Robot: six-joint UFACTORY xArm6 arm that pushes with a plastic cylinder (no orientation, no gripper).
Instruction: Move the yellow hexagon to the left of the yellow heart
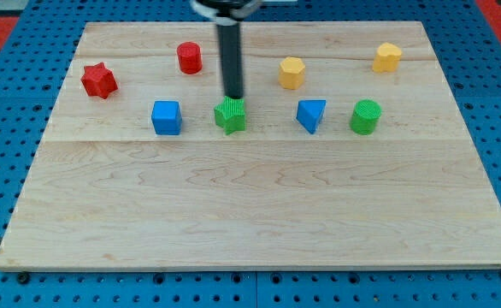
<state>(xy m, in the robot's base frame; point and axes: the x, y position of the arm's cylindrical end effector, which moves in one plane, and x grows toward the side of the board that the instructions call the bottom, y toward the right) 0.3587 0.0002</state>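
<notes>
Pale wooden worktop (259, 222), planks with visible grain, on a blue pegboard surface (2, 128) dotted with holes. Straight dark rod (231, 60) coming down from the view's top; my tip (234, 97) right at the upper edge of the green star (230, 115), touching or just short of it, hard to tell which. No end effector on this arm, so nothing spread or pinched; only a blunt rod end.

Yellow hexagon (291, 73), smooth plastic, to the right of the tip, in the upper row. Yellow heart (387, 56) farther toward the view's right and slightly higher, well apart from the hexagon; hexagon on the heart's left side already, with a wide gap.

Red cylinder (189, 57) left of the rod, red star (99, 79) near the worktop's left edge. Lower row, left to right: blue cube (166, 117), green star, blue triangle (311, 115), green cylinder (365, 116). All blocks matte, only the green star and green cylinder finely ribbed.
</notes>
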